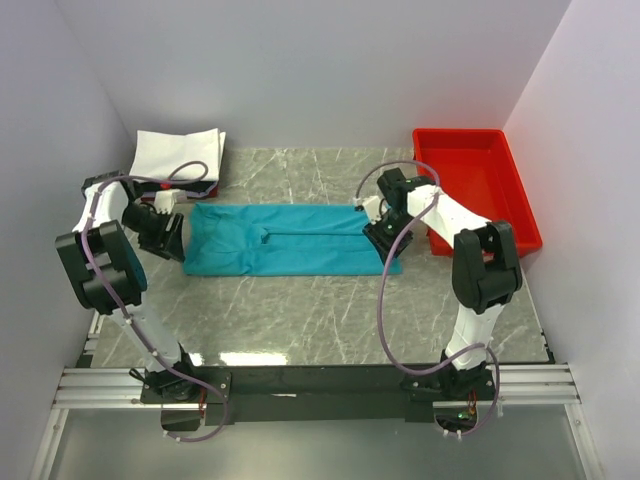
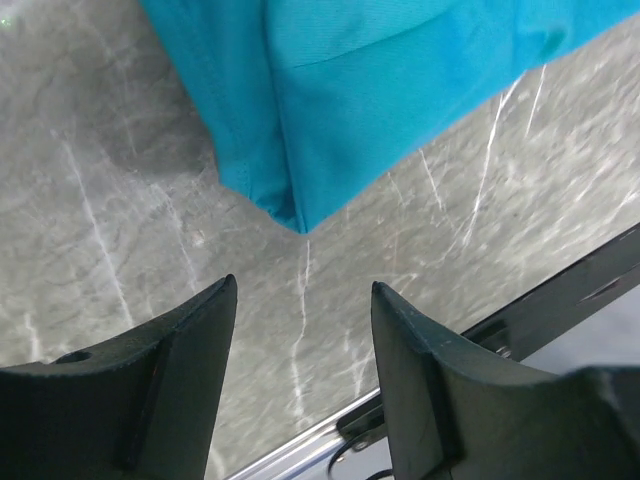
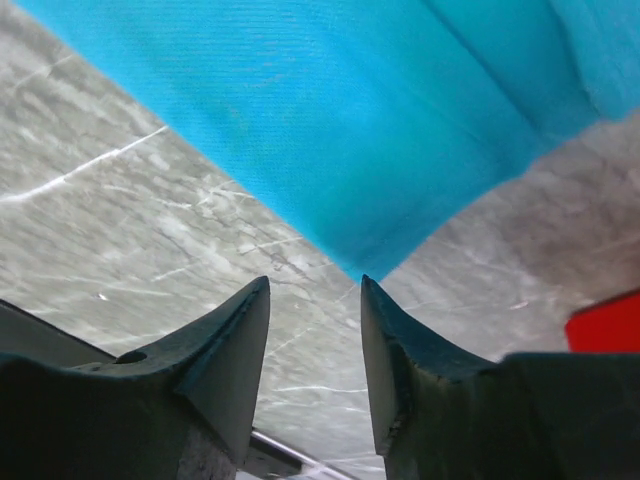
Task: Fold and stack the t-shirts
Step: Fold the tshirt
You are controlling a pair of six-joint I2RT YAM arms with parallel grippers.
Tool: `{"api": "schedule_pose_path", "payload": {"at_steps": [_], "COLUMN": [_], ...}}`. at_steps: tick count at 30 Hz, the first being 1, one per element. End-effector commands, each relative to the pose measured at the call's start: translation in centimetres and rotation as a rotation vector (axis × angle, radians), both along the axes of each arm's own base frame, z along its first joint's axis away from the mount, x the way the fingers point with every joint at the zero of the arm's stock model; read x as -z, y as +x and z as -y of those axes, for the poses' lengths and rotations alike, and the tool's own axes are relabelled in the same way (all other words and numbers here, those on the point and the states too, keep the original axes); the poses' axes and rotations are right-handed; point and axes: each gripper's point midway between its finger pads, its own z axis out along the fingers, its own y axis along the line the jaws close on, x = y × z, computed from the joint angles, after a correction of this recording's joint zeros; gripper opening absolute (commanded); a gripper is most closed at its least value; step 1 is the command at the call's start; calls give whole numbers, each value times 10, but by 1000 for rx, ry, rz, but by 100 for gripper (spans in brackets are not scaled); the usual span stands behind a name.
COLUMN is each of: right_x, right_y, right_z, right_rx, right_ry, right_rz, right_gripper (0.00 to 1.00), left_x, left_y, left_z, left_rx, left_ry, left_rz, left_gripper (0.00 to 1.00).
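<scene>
Teal t-shirt lies flat roughly mid-tabletop, folded into a long band running left to right. Left gripper is at the band's left end. Its jaws are apart with nothing between them, and the left wrist view shows a cloth corner just ahead of the tips, not touching. Right gripper is at the right end, jaws apart too, with a cloth corner right at the tips — contact there, cannot tell. White t-shirt sits folded at the far-left corner on top of dark cloth, a bit of red showing at its near edge. Red tray sits along the right edge at the far-right corner.
</scene>
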Motion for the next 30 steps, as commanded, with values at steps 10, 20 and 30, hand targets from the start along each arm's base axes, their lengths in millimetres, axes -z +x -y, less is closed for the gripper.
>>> {"api": "schedule_pose_path", "payload": {"at_steps": [10, 20, 30], "right_x": [5, 35, 29], "right_y": [13, 15, 15], "right_z": [19, 23, 24], "right_rx": [349, 421, 437], "right_ry": [88, 84, 101], "right_rz": [-67, -167, -174], "right_gripper": [57, 51, 39], "left_x": [7, 17, 19], "left_y": [-4, -11, -17], "left_z": [12, 14, 16], "left_rx": [-87, -98, -91], "left_ry": [-96, -93, -95], "left_rz": [-21, -43, -48], "left_gripper": [64, 66, 66]}}
